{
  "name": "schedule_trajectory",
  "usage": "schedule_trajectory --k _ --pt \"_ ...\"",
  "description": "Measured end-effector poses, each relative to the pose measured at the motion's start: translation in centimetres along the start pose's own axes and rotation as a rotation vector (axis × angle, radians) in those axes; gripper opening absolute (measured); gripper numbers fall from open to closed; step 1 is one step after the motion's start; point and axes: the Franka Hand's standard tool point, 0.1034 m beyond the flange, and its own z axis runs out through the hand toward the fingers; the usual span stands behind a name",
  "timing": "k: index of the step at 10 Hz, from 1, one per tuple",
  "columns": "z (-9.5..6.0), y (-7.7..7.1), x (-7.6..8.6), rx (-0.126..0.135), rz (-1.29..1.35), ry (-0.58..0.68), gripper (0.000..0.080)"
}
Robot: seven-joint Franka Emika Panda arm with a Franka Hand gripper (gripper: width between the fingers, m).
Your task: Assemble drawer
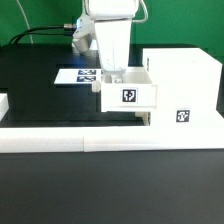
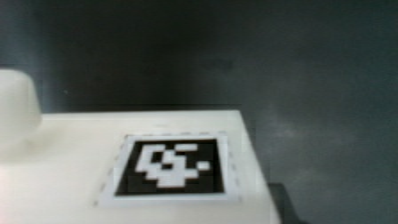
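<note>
Although the gripper reaches down into the small tray, its fingers are hidden and I cannot tell whether they clamp the tray wall; the hold seems meant to steer the tray level into the case. The tray sits against the case's front, raised off the black surface, with open room toward the exterior view's left and the white rail close below.
</note>
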Motion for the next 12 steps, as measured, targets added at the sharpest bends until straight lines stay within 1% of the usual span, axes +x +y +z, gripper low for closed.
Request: schedule_trajectory --k 4,8,12 --pt "0.02 0.02 -0.10 0.001 0.002 0.000 0.0044" --pt "0.11 0.06 -0.66 -0.001 -0.060 -0.009 0.0044" --pt "0.14 0.05 -0.72 -0.001 -0.070 -0.013 0.0044"
